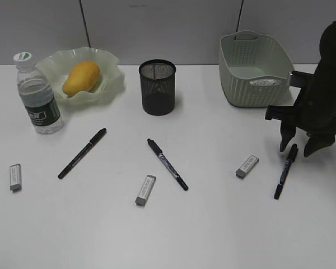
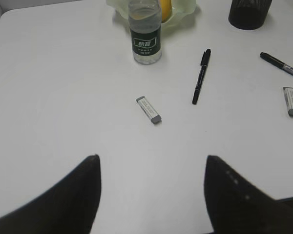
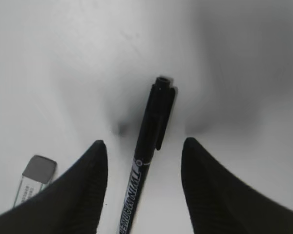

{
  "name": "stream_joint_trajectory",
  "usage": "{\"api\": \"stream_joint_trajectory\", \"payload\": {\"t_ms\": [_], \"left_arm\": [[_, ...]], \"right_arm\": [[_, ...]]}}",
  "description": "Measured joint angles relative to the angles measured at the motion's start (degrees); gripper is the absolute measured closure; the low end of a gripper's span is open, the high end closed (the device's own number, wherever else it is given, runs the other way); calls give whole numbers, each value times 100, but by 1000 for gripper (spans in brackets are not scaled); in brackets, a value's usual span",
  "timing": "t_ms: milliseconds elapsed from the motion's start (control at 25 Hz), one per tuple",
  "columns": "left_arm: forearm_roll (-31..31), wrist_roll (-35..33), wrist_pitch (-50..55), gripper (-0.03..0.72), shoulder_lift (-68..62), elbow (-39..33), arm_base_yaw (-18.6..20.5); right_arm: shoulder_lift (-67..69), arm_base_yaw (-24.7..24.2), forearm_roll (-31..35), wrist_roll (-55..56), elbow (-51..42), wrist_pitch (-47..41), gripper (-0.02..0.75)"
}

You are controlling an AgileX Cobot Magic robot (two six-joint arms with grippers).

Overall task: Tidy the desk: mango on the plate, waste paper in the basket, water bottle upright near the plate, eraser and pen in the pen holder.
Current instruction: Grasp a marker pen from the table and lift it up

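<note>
The mango (image 1: 81, 77) lies on the plate (image 1: 109, 59), and the water bottle (image 1: 39, 95) stands upright beside it. Waste paper (image 1: 264, 82) sits in the basket (image 1: 243, 84). The pen holder (image 1: 157, 87) stands at mid-back. Three pens (image 1: 82, 153) (image 1: 167, 163) (image 1: 285, 171) and three erasers (image 1: 15, 176) (image 1: 145, 189) (image 1: 247, 166) lie on the desk (image 1: 213, 224). My right gripper (image 3: 144, 145) is open and low, straddling the right pen (image 3: 151, 141) with a gap on each side. My left gripper (image 2: 150, 161) is open over bare desk, short of an eraser (image 2: 149, 109).
In the left wrist view the bottle (image 2: 145, 36) and a pen (image 2: 201, 76) lie beyond the eraser. An eraser (image 3: 34, 178) lies just left of the right gripper's left finger. The basket stands close behind the right arm.
</note>
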State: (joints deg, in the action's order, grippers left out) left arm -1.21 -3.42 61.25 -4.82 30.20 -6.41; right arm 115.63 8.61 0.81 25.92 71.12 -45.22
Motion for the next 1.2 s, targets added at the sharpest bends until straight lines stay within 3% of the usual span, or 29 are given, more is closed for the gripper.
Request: {"api": "stream_joint_trajectory", "payload": {"t_ms": [560,1200], "left_arm": [[0,0,0,188,0,0,0],[0,0,0,191,0,0,0]], "right_arm": [[312,0,-81,209,11,416,482],[312,0,-149,258,11,413,493]]}}
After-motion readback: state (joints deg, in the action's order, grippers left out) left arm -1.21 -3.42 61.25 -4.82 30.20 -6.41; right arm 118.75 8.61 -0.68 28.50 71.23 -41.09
